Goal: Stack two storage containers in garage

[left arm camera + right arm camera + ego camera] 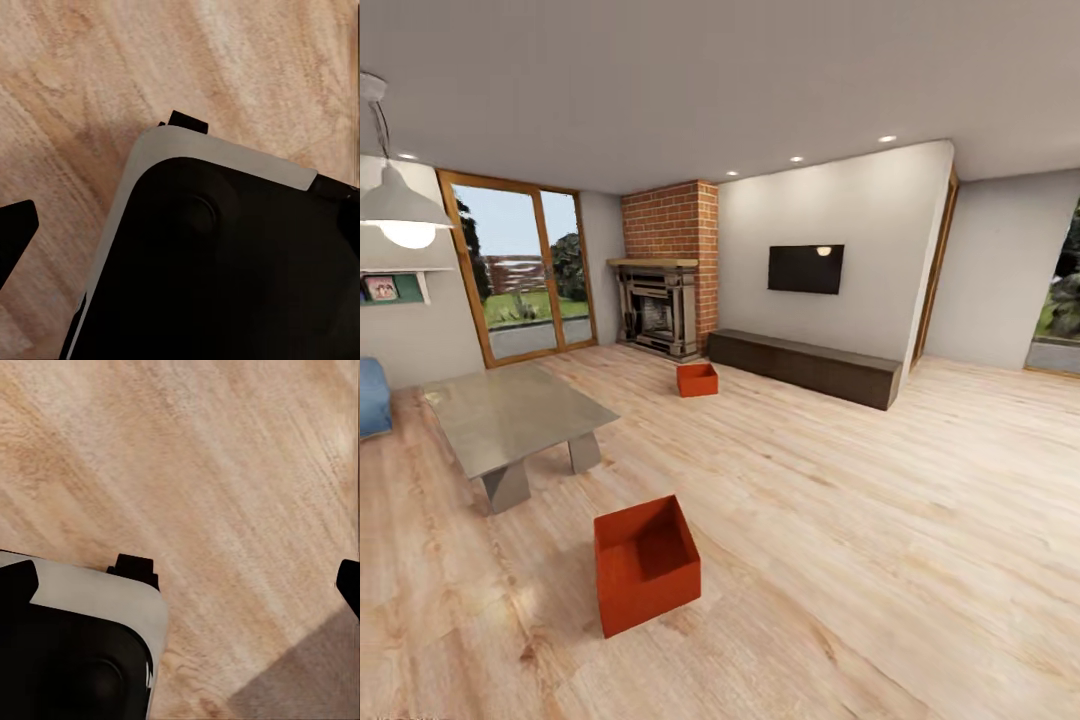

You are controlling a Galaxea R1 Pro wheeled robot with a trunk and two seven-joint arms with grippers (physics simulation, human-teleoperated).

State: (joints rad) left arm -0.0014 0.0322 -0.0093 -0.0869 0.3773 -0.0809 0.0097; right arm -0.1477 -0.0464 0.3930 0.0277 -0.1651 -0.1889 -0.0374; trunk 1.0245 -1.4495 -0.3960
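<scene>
The living room (790, 330) is floored with light wood planks (880, 520), their grain running diagonally away toward the far wall. A red brick fireplace (665, 285) stands in the corner beside wood-framed glass doors (520, 265), through which grass and trees show. A dark television (806, 268) hangs on the pale wall above a long, low dark cabinet (805, 365). A glass-topped coffee table (515, 415) sits on angled grey legs, with the edge of a blue sofa (372, 395) past it and a white pendant lamp (402, 210) glowing overhead.

Two orange-red storage containers rest on the planks, well apart. The near container (647, 565) sits nearer to me than the coffee table, open top up and empty, turned so one corner points toward me; its long axis seems to run diagonally toward the fireplace side. The far container (697, 379) lies near the hearth and the end of the cabinet, also upright; it is too small to tell what is inside or how its long axis lies.

Each wrist camera looks down on the planks past the robot's black, white-edged base (225, 262). Dark finger tips of the left hand (16, 232) and right hand (349, 585) poke in at the edges, holding nothing; I cannot tell how far either is spread.
</scene>
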